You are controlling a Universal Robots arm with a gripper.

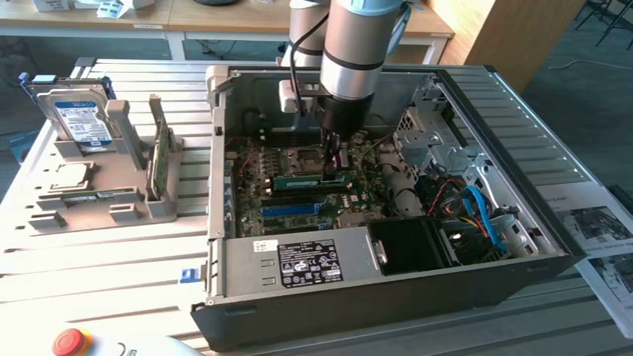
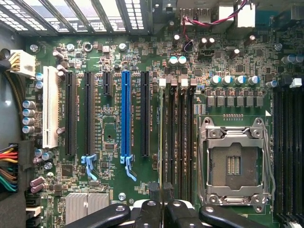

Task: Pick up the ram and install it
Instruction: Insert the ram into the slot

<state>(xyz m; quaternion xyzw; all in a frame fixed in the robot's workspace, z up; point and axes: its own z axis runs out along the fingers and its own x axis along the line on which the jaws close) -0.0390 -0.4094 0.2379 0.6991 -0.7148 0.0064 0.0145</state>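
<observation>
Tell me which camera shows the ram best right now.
The exterior view: the ram shows its green side along its length, low over the motherboard, under the gripper. The wrist view sees it edge-on, a thin strip running from between the fingers.

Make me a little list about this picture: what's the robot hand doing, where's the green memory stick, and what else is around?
gripper: shut on the ram, low inside the open computer case
ram: standing on edge in a memory slot near the processor socket
motherboard: green, with a blue slot strip among black ones
outside the case: a hard drive in a grey stand, at the exterior view's left
task state: ram is at its slot; fully clicked in or not, cannot tell
</observation>
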